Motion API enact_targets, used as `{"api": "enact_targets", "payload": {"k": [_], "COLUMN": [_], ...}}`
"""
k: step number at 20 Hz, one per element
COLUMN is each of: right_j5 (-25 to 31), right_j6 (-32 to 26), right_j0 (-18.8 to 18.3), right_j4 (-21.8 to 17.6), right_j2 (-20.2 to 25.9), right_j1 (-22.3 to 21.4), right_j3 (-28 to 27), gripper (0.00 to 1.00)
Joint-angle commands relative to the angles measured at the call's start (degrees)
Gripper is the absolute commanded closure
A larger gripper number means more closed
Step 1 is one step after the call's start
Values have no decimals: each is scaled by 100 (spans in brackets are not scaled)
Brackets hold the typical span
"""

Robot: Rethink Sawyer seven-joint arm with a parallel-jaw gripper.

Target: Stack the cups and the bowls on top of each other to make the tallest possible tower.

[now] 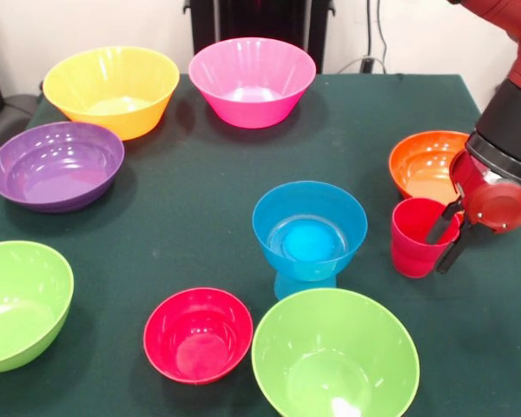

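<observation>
blue bowl [310,228] atop inverted blue cup [302,283], red cup [419,236] upright beside orange bowl [427,163]

We see a dark green table [200,217] with plain glossy pieces: yellow-orange bowl [111,89], pink bowl [252,80], purple bowl [56,164], orange bowl [424,162], two lime green bowls [334,356] [19,302], small red bowl [197,334], blue bowl [309,228] on what seems a light blue cup [302,284], red-pink cup [419,236]. The arm [512,95] is red and black.
</observation>
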Motion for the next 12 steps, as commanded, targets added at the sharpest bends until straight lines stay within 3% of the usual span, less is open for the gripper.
{"api": "enact_targets", "payload": {"k": [1, 12], "right_j5": [-178, -269], "right_j6": [354, 247], "right_j0": [-100, -86], "right_j4": [-128, -177], "right_j2": [1192, 1487], "right_j1": [163, -3], "right_j3": [15, 209], "gripper": [0, 0]}}
